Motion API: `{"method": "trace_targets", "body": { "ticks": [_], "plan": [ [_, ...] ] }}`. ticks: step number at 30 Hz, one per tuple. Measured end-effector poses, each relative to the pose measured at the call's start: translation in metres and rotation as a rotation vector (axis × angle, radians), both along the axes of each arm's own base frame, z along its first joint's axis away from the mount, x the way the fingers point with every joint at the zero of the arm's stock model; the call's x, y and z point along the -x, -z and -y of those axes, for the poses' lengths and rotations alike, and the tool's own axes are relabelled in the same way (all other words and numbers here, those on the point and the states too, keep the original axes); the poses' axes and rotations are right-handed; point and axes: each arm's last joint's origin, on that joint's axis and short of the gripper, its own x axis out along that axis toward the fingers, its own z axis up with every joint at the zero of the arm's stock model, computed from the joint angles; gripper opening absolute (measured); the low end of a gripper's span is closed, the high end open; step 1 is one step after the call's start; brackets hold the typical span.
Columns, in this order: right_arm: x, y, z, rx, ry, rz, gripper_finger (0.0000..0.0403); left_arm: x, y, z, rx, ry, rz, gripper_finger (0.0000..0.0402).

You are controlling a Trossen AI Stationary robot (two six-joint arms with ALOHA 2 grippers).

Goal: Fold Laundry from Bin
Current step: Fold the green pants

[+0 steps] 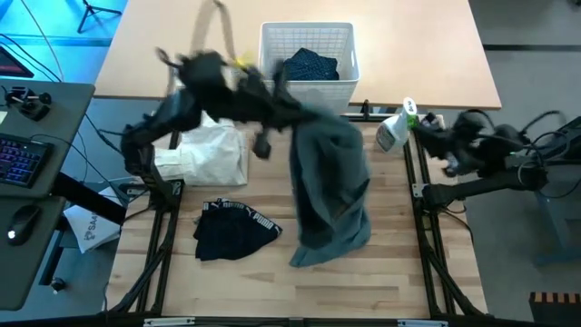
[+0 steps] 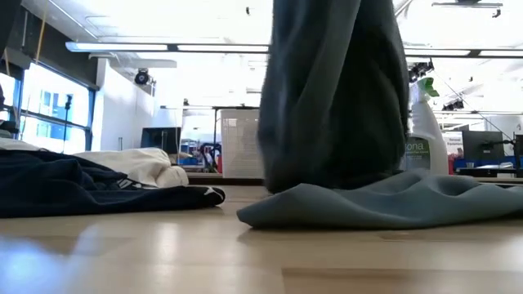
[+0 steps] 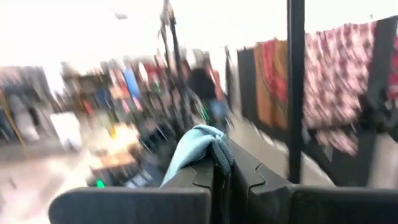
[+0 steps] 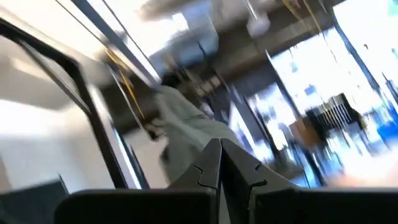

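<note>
Above table: grey-green top point(image 1: 329, 186) hanging vertical

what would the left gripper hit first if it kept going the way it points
Hard to say. The left gripper is shut on a fold of the grey-green top; past that cloth its wrist view shows only open room, so the way looks free, though depth is unclear.

Two dark jointed arms; left claw point(image 3: 230, 180) fingers black, apparently notched plastic.
</note>
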Motion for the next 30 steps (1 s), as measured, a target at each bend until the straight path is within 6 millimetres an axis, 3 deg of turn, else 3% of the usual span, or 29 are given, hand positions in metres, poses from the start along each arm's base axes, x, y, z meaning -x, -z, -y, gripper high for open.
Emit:
{"method": "trace_targets", "body": {
  "ticks": [3,7,12,17,24,30],
  "plan": [
    [0.007,-0.01,-0.001,0.064,-0.012,0.116,0.0005,0.017,-0.018,-0.007,-0.005,-0.025,0.114,0.0003],
    [-0.003,-0.009,-0.003,0.159,-0.014,0.082,0.0005,0.019,-0.013,-0.013,0.023,-0.043,0.044,0.0002],
    [-0.036,0.005,-0.007,0.213,-0.001,-0.073,0.002,0.003,0.016,-0.017,0.058,-0.073,-0.191,0.0002],
    [-0.058,0.018,-0.008,0.215,0.028,-0.247,0.0089,-0.024,0.055,-0.02,0.152,-0.096,-0.428,0.0001],
    [-0.08,0.0,-0.007,0.244,0.09,-0.608,0.0205,-0.059,0.095,-0.018,0.239,-0.097,-0.589,0.0001],
    [-0.107,-0.011,-0.009,0.295,0.082,-0.903,0.0239,-0.077,0.112,-0.019,0.317,-0.105,-0.634,0.0001]
  ]
}}
